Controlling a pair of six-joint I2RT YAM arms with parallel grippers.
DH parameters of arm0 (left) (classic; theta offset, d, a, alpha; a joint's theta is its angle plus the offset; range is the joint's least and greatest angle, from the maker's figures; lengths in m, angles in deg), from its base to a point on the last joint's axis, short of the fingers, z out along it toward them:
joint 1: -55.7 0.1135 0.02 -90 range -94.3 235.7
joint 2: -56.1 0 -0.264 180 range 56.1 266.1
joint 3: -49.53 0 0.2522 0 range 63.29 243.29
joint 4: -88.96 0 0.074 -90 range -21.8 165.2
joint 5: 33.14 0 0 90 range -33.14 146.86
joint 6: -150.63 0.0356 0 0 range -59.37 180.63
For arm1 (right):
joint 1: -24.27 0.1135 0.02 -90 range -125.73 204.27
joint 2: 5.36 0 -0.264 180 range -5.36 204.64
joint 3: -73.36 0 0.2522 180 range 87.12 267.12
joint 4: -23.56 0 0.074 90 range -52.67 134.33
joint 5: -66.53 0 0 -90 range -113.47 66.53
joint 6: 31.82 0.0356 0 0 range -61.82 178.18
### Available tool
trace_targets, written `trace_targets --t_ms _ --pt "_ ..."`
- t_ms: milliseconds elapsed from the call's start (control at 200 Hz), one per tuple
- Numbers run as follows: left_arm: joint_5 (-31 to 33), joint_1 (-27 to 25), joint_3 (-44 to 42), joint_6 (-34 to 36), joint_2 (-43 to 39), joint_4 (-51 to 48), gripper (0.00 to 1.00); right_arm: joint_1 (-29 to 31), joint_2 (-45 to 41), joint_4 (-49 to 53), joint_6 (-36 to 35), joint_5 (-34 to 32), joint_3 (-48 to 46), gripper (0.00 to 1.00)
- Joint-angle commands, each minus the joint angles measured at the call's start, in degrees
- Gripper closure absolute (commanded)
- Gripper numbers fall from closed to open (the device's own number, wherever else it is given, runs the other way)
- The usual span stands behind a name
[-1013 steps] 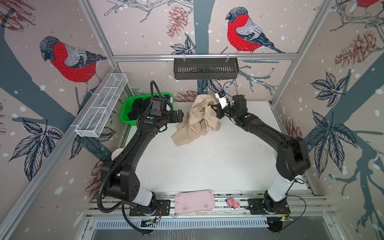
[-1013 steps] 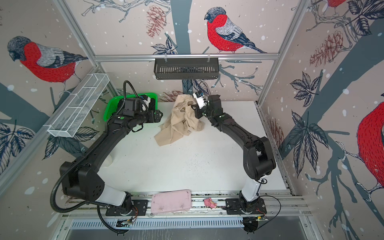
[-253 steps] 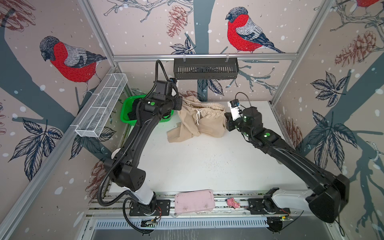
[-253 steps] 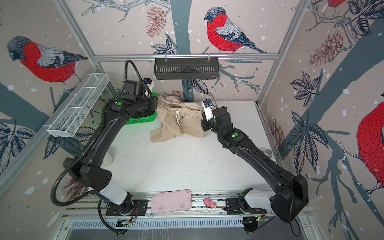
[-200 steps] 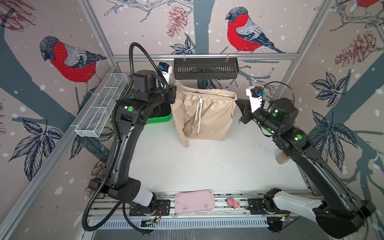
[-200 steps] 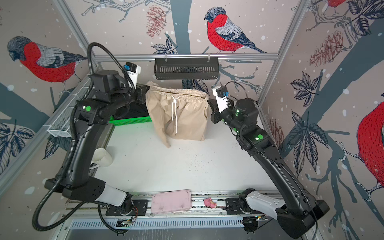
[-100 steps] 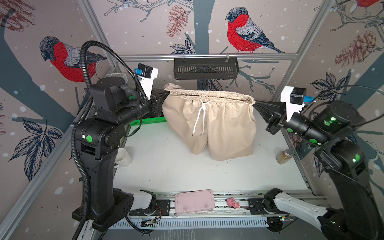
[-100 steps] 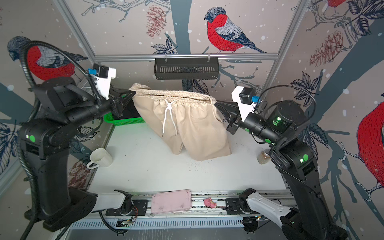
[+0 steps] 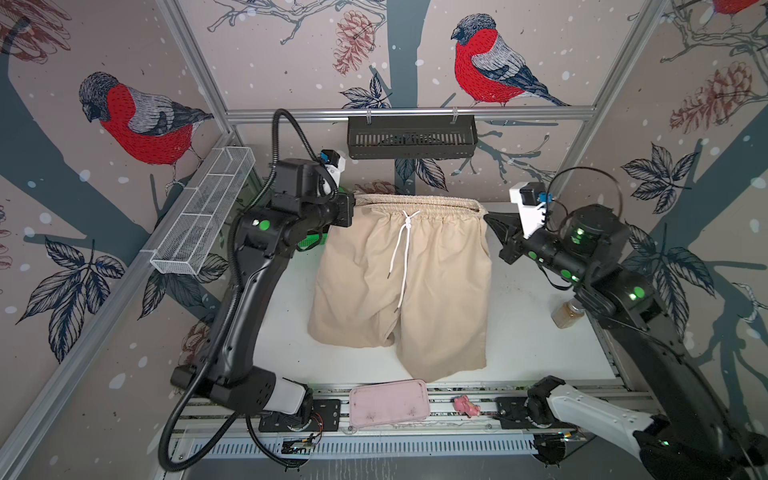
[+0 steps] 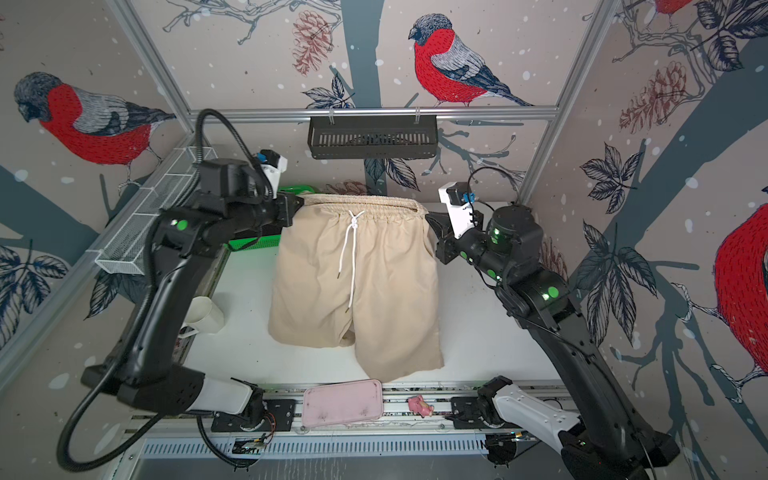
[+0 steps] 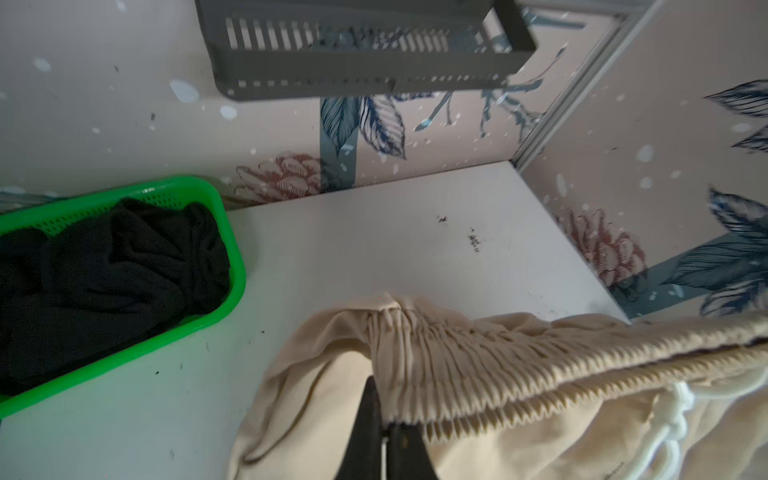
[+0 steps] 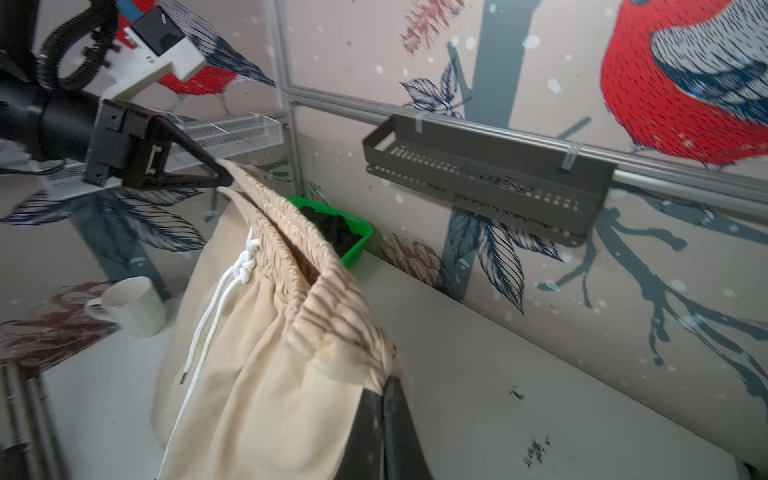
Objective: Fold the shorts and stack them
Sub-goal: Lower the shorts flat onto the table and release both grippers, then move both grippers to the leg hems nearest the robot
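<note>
White table [image 9: 519,332], bird-print walls. Beige shorts [image 9: 399,282] mid-frame, stretched aloft by waistband between left gripper [image 9: 351,208] and right gripper [image 9: 488,219], both clamped. Black shorts [image 11: 104,270] in green basket [image 11: 232,299], upper left. Next: lower flat, then fold.

No text, label, brand, number or sign can be read in any of the views.
</note>
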Motion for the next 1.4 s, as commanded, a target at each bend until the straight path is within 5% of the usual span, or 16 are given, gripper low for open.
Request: trace_targets --t_ms 0,155,420,605,670,730,775,860,975,1065,1235,1396 --pt "8.0 0.1 1.6 0.7 6.5 7.7 1.0 -6.8 4.1 -11.4 0.8 -6.6 -3.6 1.0" --pt "7.9 0.3 8.4 1.5 19.9 13.3 1.0 -18.3 16.6 -26.1 3.2 6.1 -10.3 1.0" --pt "7.8 0.8 28.2 1.0 43.6 12.0 1.0 -22.6 44.0 -31.6 3.3 11.6 0.2 1.0" --pt "8.3 1.7 27.2 1.3 48.9 19.2 1.0 -22.5 57.8 -36.4 6.0 14.8 9.2 0.99" --pt "8.4 2.2 26.3 1.3 49.4 21.4 0.55 -22.3 61.9 -37.5 7.2 15.4 13.0 0.94" --pt "7.5 2.7 26.5 1.1 49.6 22.2 0.18 -22.0 65.3 -38.2 8.1 16.3 16.8 0.72" --pt "6.7 2.9 26.7 0.9 49.3 22.3 0.03 -21.8 67.8 -37.9 8.8 16.3 20.2 0.55" --pt "3.9 2.9 26.7 0.7 47.8 21.8 0.01 -21.7 70.8 -34.5 9.7 16.2 26.7 0.41" --pt "-3.4 2.8 24.2 -2.1 43.8 16.7 0.01 -21.9 68.9 -27.7 12.9 12.1 29.7 0.31" --pt "-7.7 1.3 13.3 -3.1 36.6 15.2 0.01 -22.1 62.6 -19.0 14.8 8.9 26.0 0.3" --pt "-1.7 -3.8 -12.9 -1.6 20.6 16.3 0.01 -19.7 40.6 -15.9 14.8 2.8 -3.2 0.24" --pt "1.7 -6.7 -33.8 -1.5 10.2 17.5 0.01 -14.7 22.6 -11.5 22.2 -3.5 -26.2 0.22"
